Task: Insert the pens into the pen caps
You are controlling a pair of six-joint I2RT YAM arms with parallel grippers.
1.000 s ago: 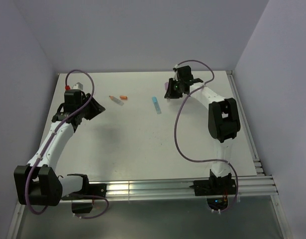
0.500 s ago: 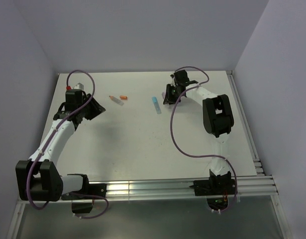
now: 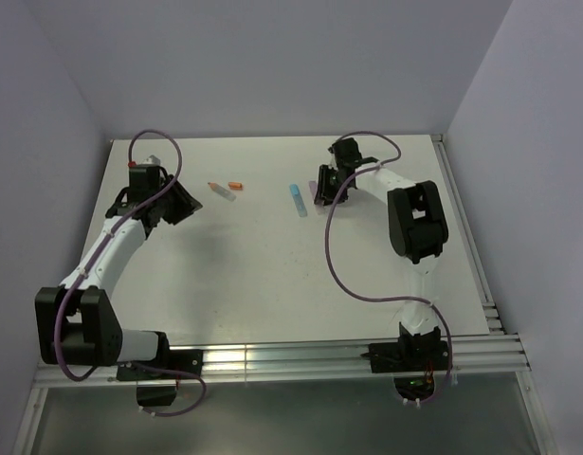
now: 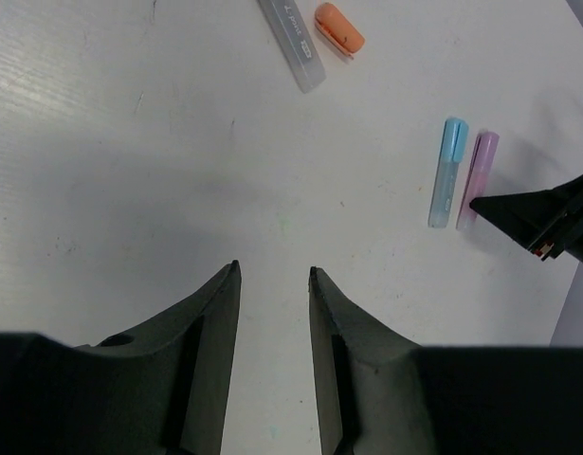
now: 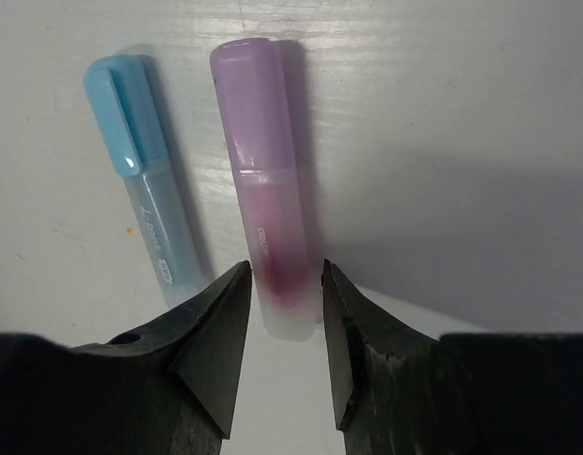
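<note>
A: Which step is judged to be in hand?

B: A set-down. The pink pen [image 5: 263, 190] is seen sleeved in its pink cap [image 5: 251, 104]. It is laid on the table [image 3: 272, 284] toward the far edge, right of the middle, just beside the blue pen [image 5: 149, 190], which is likewise capped. Its clear end is straddled by the right gripper [image 5: 284, 265], whose jaws are parted with a sliver of gap on each side, so nothing is squeezed.

A: And the left gripper [image 4: 272, 270]?

B: It is held over bare table, jaws apart, with nothing between them.

A: What is called for next?

B: Only the clear pen [image 4: 291, 43] and orange cap [image 4: 339, 28] are left unjoined, just beside each other toward the far edge, left of the middle. Probably one is to be taken by each gripper, the axes lined up, and the pair pressed home.

A: How are the surfaces described?

B: Glossy translucent plastic is seen throughout. The caps are rounded, a clip is moulded on the blue one, and lettering is printed on the barrels. The white table is faintly ribbed.
</note>
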